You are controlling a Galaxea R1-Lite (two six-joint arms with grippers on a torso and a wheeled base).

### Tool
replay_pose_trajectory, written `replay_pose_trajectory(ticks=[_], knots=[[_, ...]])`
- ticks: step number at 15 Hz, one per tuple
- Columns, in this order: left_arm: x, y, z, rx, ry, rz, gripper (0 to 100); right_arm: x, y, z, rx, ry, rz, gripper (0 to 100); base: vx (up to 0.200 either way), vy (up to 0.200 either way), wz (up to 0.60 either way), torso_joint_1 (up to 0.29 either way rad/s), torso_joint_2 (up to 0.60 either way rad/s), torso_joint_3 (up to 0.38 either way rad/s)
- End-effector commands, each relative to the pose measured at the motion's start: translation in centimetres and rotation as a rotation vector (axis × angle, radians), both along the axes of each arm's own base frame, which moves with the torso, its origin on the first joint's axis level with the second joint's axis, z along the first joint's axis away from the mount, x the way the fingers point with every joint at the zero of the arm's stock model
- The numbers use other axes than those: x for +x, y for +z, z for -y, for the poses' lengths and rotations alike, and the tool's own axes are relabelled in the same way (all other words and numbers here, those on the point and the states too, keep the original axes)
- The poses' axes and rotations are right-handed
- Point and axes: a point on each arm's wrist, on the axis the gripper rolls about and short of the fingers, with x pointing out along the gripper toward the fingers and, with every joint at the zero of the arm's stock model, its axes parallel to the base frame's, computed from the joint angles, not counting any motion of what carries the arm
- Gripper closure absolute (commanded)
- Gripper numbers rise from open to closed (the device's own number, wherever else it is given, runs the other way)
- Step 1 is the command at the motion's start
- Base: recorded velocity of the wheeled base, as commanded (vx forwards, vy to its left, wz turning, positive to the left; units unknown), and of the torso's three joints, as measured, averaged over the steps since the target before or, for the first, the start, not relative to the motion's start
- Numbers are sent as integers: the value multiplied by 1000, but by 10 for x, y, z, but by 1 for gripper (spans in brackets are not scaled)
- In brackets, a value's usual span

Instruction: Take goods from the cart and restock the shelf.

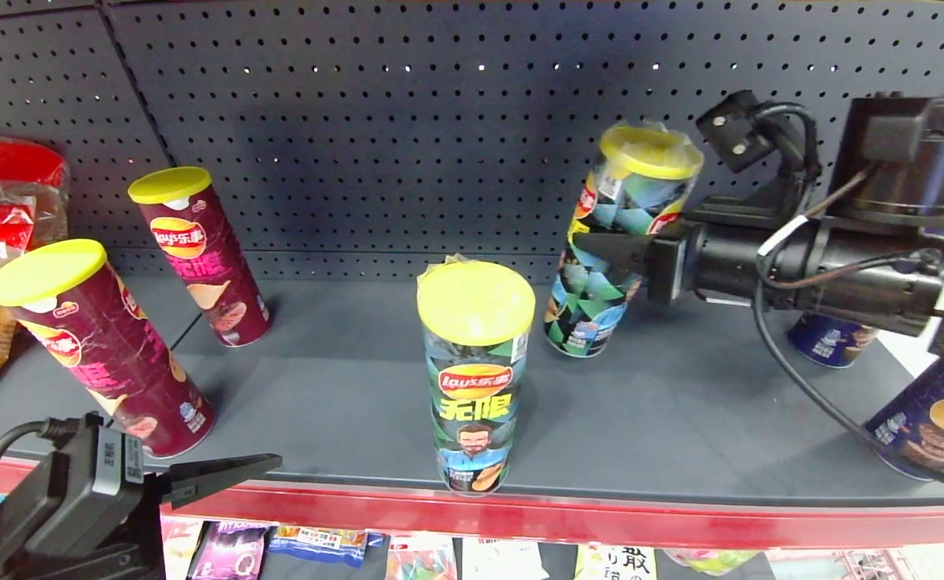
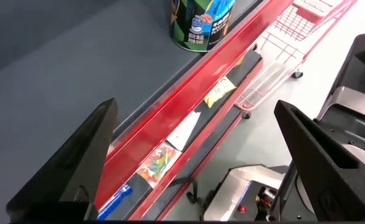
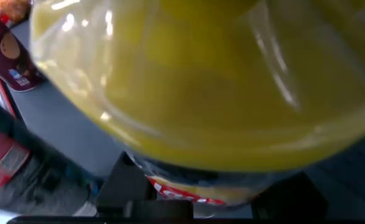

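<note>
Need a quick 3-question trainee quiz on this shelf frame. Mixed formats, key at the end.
1. True or false: the left gripper is holding a can.
2. The can in the right gripper has a lid of which colour? A) red B) yellow C) blue
3. How many maroon cans stand on the shelf?

Key: 1 false, it is open and empty. 2 B. 3 two.

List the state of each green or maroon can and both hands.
Front yellow-lidded green patterned cylindrical can: upright, closed, free.
Rear yellow-lidded green patterned cylindrical can: closed, clamped by right hand.
Near yellow-lidded maroon cylindrical can: closed, free.
Far yellow-lidded maroon cylindrical can: closed, free.
Left hand: open, empty.
</note>
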Motion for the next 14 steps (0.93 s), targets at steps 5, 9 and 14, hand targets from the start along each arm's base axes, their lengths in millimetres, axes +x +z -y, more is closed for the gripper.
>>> replay_pose_trajectory(ticks=[5, 9, 14], knots=[[1, 0, 0, 5, 17, 3, 0, 31, -23, -39, -32, 63, -52, 100, 0, 0, 0, 0, 0, 0], [1, 0, 0, 5, 20, 5, 0, 37, -29, -50, -38, 79, -61, 100, 0, 0, 0, 0, 0, 0], [0, 1, 0, 2, 20, 10, 0, 42, -35, -54, -48, 81, -68, 100, 0, 0, 0, 0, 0, 0]])
